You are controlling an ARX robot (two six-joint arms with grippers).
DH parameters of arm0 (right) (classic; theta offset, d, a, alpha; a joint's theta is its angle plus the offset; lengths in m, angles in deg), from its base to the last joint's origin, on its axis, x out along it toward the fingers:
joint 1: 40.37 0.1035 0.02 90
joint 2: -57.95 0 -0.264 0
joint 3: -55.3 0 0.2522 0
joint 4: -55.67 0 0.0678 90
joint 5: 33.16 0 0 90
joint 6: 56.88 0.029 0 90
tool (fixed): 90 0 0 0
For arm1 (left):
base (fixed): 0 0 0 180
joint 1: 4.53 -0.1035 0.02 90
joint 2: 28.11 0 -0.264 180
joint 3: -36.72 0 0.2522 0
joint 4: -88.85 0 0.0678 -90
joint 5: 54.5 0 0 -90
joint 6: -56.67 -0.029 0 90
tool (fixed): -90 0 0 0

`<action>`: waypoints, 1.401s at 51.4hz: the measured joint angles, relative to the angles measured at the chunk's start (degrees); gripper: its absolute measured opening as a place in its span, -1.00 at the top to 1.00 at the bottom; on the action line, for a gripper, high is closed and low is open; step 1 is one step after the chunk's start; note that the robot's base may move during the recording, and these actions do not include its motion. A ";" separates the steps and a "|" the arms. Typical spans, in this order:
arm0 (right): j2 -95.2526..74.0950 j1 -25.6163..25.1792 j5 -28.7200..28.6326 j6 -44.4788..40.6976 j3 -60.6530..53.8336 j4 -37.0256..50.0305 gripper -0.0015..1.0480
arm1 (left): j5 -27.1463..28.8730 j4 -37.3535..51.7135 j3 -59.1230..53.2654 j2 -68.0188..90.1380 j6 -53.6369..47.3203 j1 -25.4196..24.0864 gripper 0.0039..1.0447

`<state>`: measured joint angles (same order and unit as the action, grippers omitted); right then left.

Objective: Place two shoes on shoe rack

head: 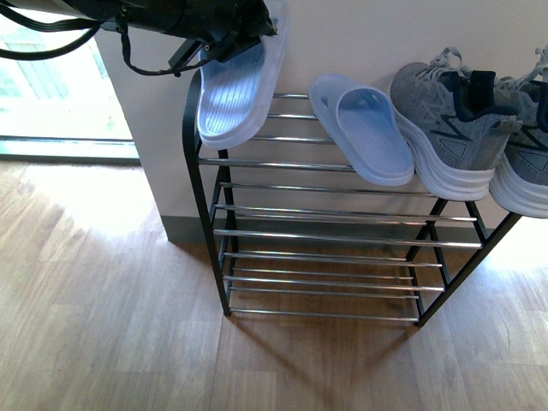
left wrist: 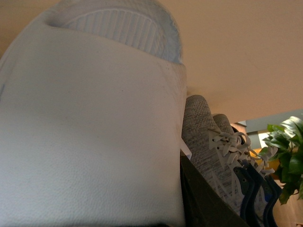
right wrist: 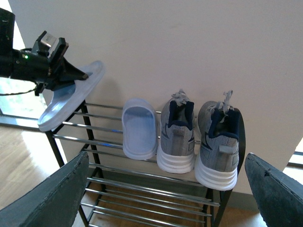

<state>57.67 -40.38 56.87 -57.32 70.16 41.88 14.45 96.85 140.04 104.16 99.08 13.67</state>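
Two grey knit shoes (head: 449, 128) (head: 524, 167) stand side by side at the right end of the shoe rack's (head: 342, 233) top tier, heels outward in the right wrist view (right wrist: 177, 137) (right wrist: 218, 144). My left gripper (head: 227, 41) is shut on a pale blue slipper (head: 231, 94), held tilted above the left end of the top tier. That slipper (left wrist: 90, 132) fills the left wrist view. A matching slipper (head: 364, 128) lies on the top tier beside the shoes. My right gripper (right wrist: 165, 198) is open in front of the rack, holding nothing.
The rack stands against a cream wall on a wooden floor (head: 103, 325). Its lower chrome tiers (head: 334, 282) hold nothing. A bright window (head: 51, 86) is to the left. A green plant (left wrist: 289, 151) shows beyond the shoes in the left wrist view.
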 joint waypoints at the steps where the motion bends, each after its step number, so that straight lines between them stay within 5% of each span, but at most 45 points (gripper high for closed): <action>1: 0.02 0.00 0.00 0.00 0.00 0.00 -0.82 | 0.02 0.07 0.35 0.28 0.76 0.09 0.97; 37: 0.02 0.00 0.00 0.00 0.00 0.00 -0.82 | -0.22 -1.88 11.13 12.81 4.96 1.53 0.97; 56: 0.02 0.00 0.00 0.02 0.00 0.00 -0.82 | -1.92 2.56 9.90 12.76 7.96 1.33 -0.02; 67: 0.02 0.00 0.00 0.02 0.00 0.00 -0.82 | -4.52 7.08 -1.14 3.26 14.58 1.77 -0.85; 72: 0.02 0.00 0.00 0.00 0.00 0.00 -0.82 | -4.44 6.84 -4.31 -1.75 15.87 2.10 -0.81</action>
<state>57.70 -40.38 56.87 -57.32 70.16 41.88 10.01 103.69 135.74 102.41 114.95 15.77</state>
